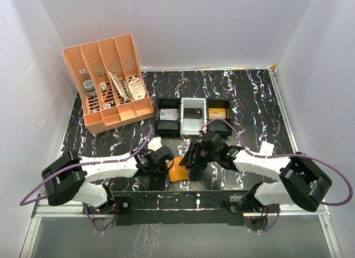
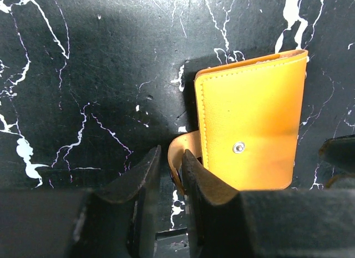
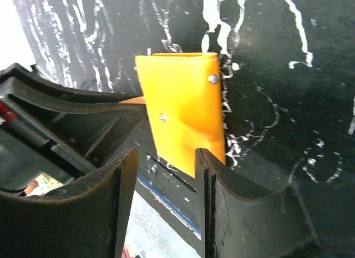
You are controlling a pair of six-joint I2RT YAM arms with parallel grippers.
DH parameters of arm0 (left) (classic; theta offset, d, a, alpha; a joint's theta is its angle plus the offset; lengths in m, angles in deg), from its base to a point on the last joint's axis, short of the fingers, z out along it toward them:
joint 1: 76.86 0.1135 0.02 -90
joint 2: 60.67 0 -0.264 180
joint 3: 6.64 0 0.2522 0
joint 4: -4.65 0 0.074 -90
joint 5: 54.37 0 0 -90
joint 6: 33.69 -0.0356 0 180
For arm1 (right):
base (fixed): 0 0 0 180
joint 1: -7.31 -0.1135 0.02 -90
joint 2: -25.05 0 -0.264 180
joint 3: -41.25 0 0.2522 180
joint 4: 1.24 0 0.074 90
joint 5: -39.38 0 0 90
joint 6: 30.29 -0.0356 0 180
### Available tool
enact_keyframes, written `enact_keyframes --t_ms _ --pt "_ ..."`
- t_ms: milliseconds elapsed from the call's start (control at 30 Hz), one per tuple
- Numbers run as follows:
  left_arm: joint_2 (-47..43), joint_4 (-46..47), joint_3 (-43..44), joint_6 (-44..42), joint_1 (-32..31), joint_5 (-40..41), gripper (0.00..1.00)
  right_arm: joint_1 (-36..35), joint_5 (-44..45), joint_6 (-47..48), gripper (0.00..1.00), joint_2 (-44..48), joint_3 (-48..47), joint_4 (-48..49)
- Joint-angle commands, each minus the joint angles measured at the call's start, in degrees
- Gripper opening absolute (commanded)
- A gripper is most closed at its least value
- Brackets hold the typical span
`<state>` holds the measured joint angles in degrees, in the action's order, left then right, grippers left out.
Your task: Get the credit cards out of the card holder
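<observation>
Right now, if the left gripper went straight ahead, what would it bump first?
Probably the strap of the card holder, curling right at the tips of the left gripper, though depth is hard to judge.

The right pincer [image 3: 166, 161] fills the bottom of the frame, its two dark fingers [image 3: 119, 205] standing apart. The orange card holder [image 3: 183, 114] is folded shut, tilted, on the black, white-veined tabletop [image 3: 277, 130]. Its lower edge reaches down into the gap, close to the right-hand finger and clear of the other. Two small metal studs [image 3: 213, 78] show on its face. A narrow orange tab [image 3: 132, 100] runs from its left side to a black housing [image 3: 66, 119].
</observation>
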<state>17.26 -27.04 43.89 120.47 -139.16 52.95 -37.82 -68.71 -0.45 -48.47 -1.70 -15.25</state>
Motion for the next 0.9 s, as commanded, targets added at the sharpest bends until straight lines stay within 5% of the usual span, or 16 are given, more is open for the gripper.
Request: enact_keyframes --t_ms 0,167,533,867 --pt "-0.9 -0.9 1.4 1.0 0.3 2.1 0.18 -0.3 2.8 2.2 0.44 -0.8 -2.3 -3.5" --pt "-5.0 1.9 -1.1 0.3 0.3 2.8 0.00 -0.3 2.3 3.7 0.46 -2.6 -3.2 -5.1" --pt "-12.3 6.6 -0.7 -4.4 0.3 1.5 0.00 -0.3 -3.3 5.2 0.57 -5.0 -4.7 -1.3" --pt "-11.6 8.7 2.5 -10.7 0.3 -1.0 0.00 -0.3 -4.4 7.2 0.79 -2.3 -7.3 -3.1"
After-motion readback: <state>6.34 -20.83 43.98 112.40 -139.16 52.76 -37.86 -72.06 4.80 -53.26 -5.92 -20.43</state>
